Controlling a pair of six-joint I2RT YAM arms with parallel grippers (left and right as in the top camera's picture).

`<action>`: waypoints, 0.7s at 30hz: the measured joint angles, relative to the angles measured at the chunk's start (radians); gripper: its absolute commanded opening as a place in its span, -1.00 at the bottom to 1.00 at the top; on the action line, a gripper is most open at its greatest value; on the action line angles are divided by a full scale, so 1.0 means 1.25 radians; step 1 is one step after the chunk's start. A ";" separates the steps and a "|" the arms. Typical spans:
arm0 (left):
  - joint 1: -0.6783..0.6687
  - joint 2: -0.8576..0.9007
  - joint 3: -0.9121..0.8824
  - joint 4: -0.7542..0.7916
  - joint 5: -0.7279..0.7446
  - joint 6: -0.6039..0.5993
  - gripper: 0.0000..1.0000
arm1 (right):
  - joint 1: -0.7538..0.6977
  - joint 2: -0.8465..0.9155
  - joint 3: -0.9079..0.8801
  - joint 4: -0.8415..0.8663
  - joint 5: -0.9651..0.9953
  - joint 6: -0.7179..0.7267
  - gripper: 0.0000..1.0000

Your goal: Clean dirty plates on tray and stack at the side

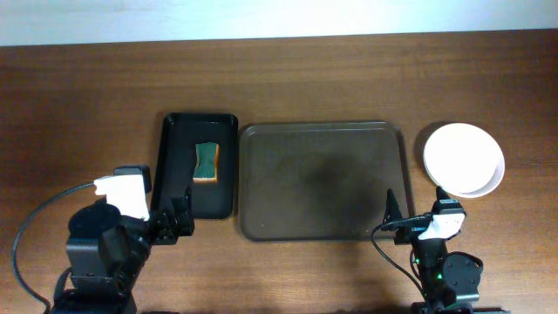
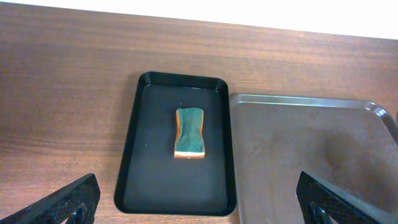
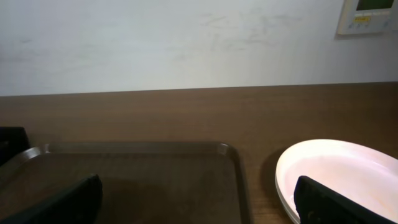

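Note:
The large brown tray [image 1: 323, 179] lies mid-table with nothing on it; it also shows in the left wrist view [image 2: 311, 155] and right wrist view [image 3: 137, 180]. A white plate sits to its right, also seen in the right wrist view [image 3: 339, 174]. A green and yellow sponge [image 1: 207, 162] lies in a small black tray [image 1: 199, 166], also in the left wrist view [image 2: 189, 132]. My left gripper [image 1: 173, 220] is open and empty at the black tray's near end. My right gripper [image 1: 410, 218] is open and empty at the brown tray's near right corner.
The black tray [image 2: 177, 149] stands directly left of the brown tray, nearly touching it. Bare wooden table [image 1: 78, 113] surrounds them. A white wall with a control panel [image 3: 367, 15] shows behind the table in the right wrist view.

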 measured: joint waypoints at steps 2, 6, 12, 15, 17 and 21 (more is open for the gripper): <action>0.000 0.000 0.000 0.000 0.000 0.000 0.99 | 0.000 0.000 0.000 0.000 0.000 0.000 0.97; 0.000 -0.003 -0.002 -0.014 -0.023 0.001 0.99 | 0.000 0.000 0.000 0.000 0.000 0.000 0.97; 0.000 -0.099 -0.117 0.056 -0.058 0.001 0.99 | 0.000 0.000 0.000 0.001 -0.003 0.000 0.97; 0.000 -0.204 -0.271 0.169 -0.063 0.001 0.99 | 0.000 0.000 0.000 0.000 -0.003 0.000 0.97; 0.000 -0.266 -0.347 0.186 -0.061 0.001 0.99 | -0.001 0.000 0.000 0.000 -0.004 0.000 0.97; 0.000 -0.374 -0.471 0.258 -0.055 0.001 0.99 | -0.001 0.000 0.000 0.000 -0.005 -0.001 0.97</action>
